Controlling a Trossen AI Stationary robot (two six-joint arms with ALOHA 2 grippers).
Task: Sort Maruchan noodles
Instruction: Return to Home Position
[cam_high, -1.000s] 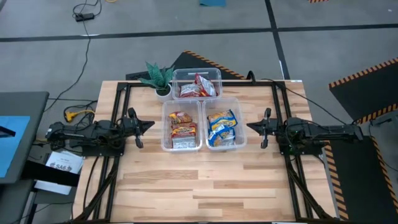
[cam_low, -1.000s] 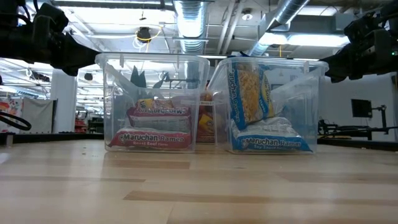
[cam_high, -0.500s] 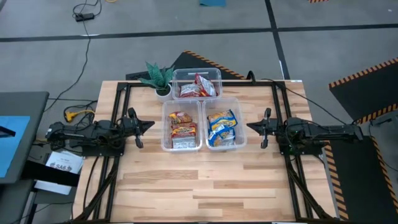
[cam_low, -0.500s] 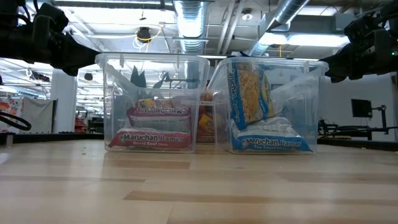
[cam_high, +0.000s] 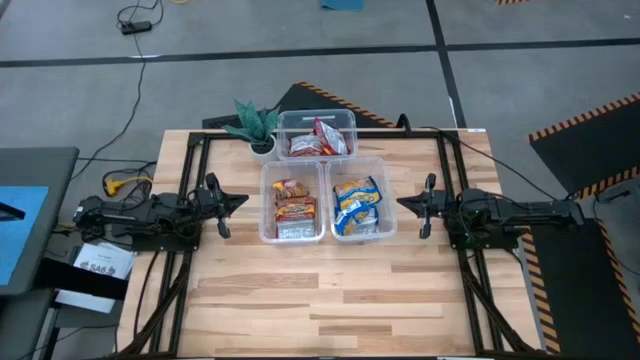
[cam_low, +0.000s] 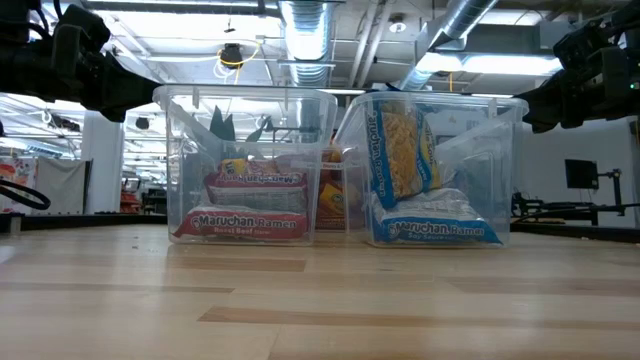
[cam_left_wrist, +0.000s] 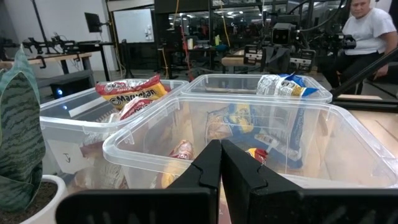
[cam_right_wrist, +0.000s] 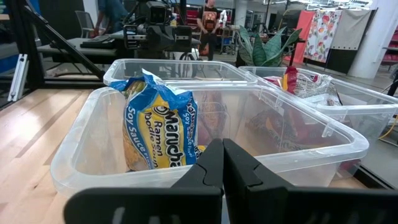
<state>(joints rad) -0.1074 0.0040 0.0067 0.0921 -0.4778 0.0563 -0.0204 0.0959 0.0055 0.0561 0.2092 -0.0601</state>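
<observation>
Clear plastic holds every one of the Maruchan noodles (cam_high: 318, 185) we can find: no packet shows on the bare wood of the table (cam_high: 330, 290) outside the three bins.

Status, as we judge it: sorting looks finished. Nothing is left to do; the arms are already parked.

- Near-left bin (cam_high: 264, 215): red-labelled packets (cam_high: 294, 208), some stacked flat, one printed "Maruchan Ramen" facing the low camera.
- Near-right bin (cam_high: 389, 205): blue-and-silver packets (cam_high: 357, 205), one lying flat at the bottom, one standing on edge and leaning against the wall, its yellow noodle picture showing.
- Far bin (cam_high: 316, 115), just beside the potted plant (cam_high: 255, 122): red-and-silver packets (cam_high: 320, 140), crumpled and tilted. We cannot tell how these differ in flavour from the near-left lot.

The film is crinkly and glossy throughout; packets sit loosely, none overhanging a rim.

Left gripper (cam_high: 240, 199) hangs at the left of the bins, well apart from them, pointing inward. Right gripper (cam_high: 402, 203) mirrors it on the right. In both wrist views the jaws are pressed together with nothing between them.
</observation>
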